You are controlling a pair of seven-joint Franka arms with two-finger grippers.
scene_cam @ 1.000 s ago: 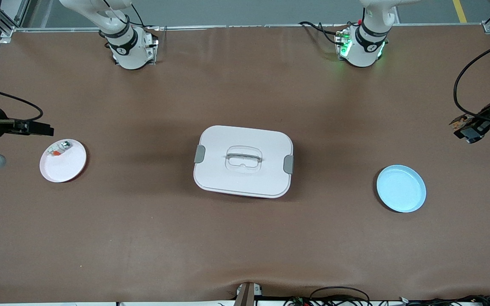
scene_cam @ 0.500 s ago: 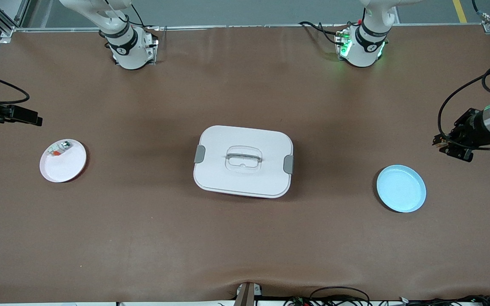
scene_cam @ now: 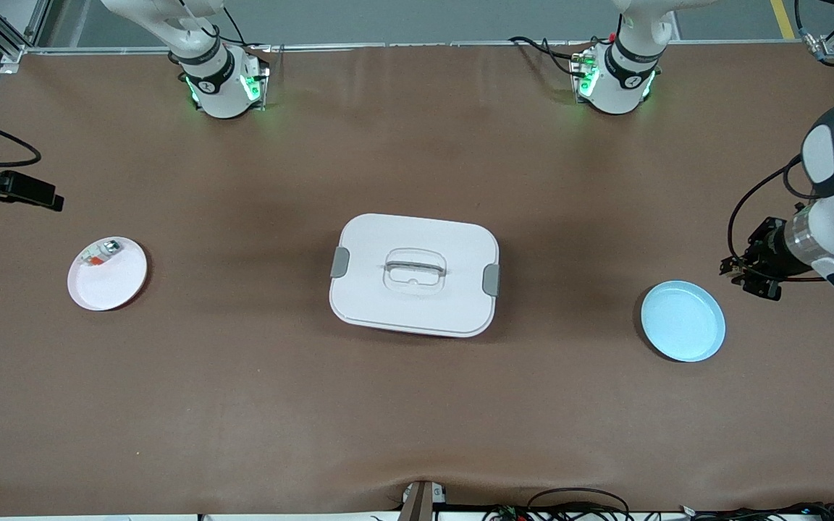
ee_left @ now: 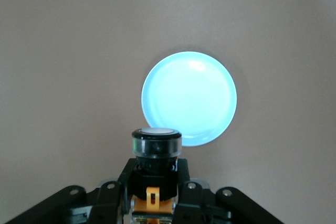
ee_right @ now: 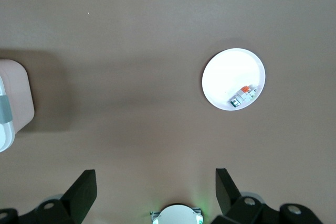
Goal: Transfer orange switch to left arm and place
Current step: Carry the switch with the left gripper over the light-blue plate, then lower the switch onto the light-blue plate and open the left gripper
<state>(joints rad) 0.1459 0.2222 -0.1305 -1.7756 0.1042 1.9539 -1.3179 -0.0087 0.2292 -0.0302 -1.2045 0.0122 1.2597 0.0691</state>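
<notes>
At the right arm's end of the tabletop [scene_cam: 243,405], the right end effector [scene_cam: 44,197] is waiting up in the air just over that edge, above the bare cloth beside the white plate [scene_cam: 107,273]. In its wrist view its fingers [ee_right: 84,190] are standing wide apart with nothing between them. The white plate is carrying only a small white-grey part [scene_cam: 100,253] with an orange-red bit, so the pick-up end of the job is looking finished.

In the middle of the tabletop, the box [scene_cam: 414,274] is sitting with its lid on and both grey latches showing, well apart from either arm.

Toward the left arm's end, the blue plate [scene_cam: 683,320] is lying empty. The left end effector [scene_cam: 743,275] is hanging just beside it, on the side toward the left arm's edge. Its fingers are clamping the orange switch [ee_left: 156,148]; in the front view the switch is too small to make out, but the left wrist view is showing its black collar and pale face between them, with the blue plate partly below.

Judging from this, the hand-over and the trip past the box are done. What is remaining is to centre over the blue plate, lower, and release.
</notes>
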